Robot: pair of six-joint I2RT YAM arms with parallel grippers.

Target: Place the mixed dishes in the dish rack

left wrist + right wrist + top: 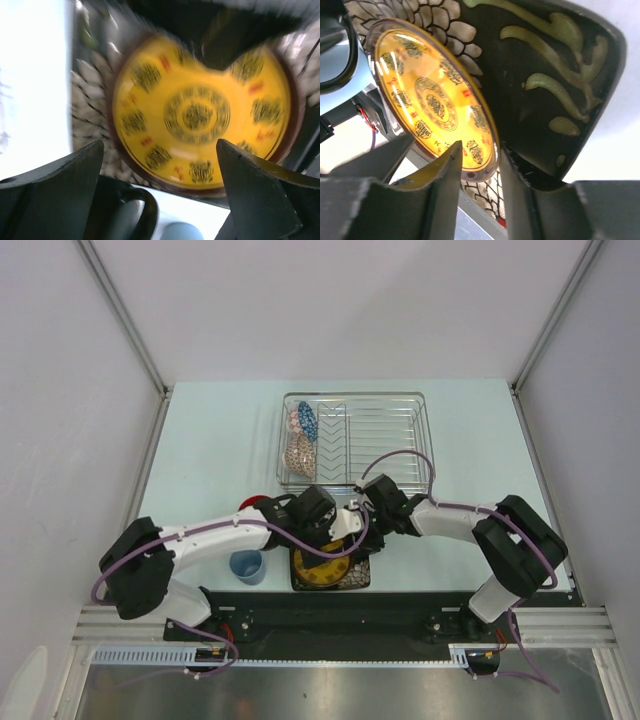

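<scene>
The yellow round plate point(322, 566) lies on the dark square plate point(356, 578) near the table's front edge. In the right wrist view the yellow plate point(432, 100) tilts up off the dark plate point(555, 75). My right gripper point(479, 150) is closing on its rim, one finger on its face and one under it; it also shows from above point(362, 532). My left gripper point(160, 150) is open and empty, just over the yellow plate point(200, 112); from above it is beside the right gripper point(338, 537). The dish rack point(400, 430) holds the blue bowl point(306, 420) and the pinkish bowl point(298, 452).
The light-blue cup point(246, 565) stands left of the plates. The black mug with red inside point(254, 504) is partly hidden under my left arm; its handle point(142, 212) shows by the left finger. Both arms crowd over the plates.
</scene>
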